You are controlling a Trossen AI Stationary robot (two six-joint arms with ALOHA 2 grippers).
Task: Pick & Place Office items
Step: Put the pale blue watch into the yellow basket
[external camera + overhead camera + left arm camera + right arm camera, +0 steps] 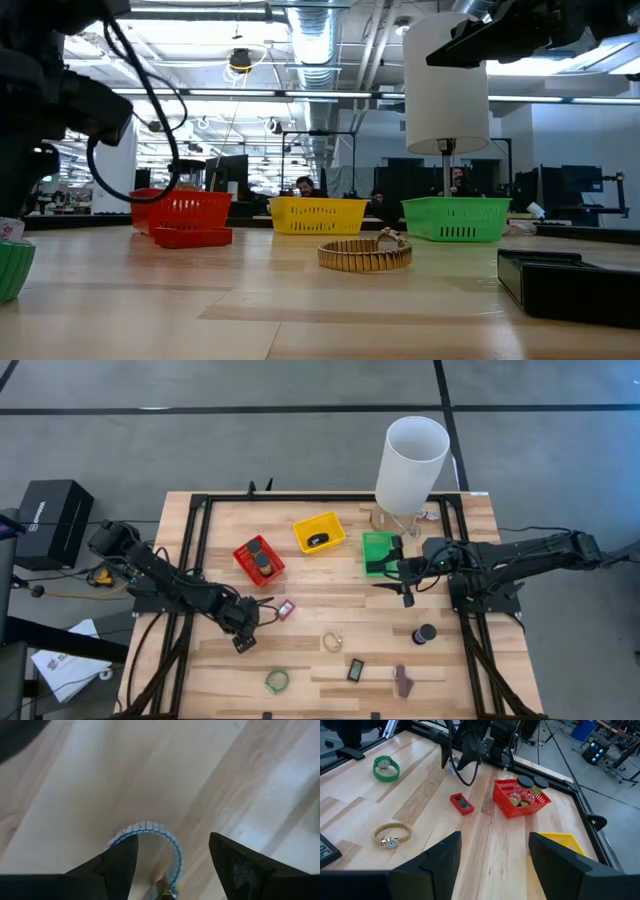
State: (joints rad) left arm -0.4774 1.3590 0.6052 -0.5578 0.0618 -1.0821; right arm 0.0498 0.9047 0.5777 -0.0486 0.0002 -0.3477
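Note:
My left gripper (243, 632) hangs open low over the table's left middle. In the left wrist view its fingers (172, 837) stand around a silvery-blue link ring (150, 831) lying flat on the wood. My right gripper (398, 588) is open and holds nothing, just near of the green bin (380, 552). Loose on the table lie a red block (286, 610), a gold watch (332, 642), a green ring (277, 680), a dark rectangular piece (356, 670), a brown clip (402, 680) and a black roll (424, 634). My left gripper comes from above, pointing down, with the silvery-blue ring between its open fingers. One finger (120, 860) stands at the ring's outer rim (116, 840); the other stands apart from it. I cannot tell whether the finger touches the rim. The ring lies flat on the table.
The red bin (258, 560) holds clear jars with black lids, and the yellow bin (318, 532) holds a dark item. A tall white cylinder (410, 460) stands at the far edge behind the green bin. A black metal frame (200, 505) borders the table. People sit in the room beyond.

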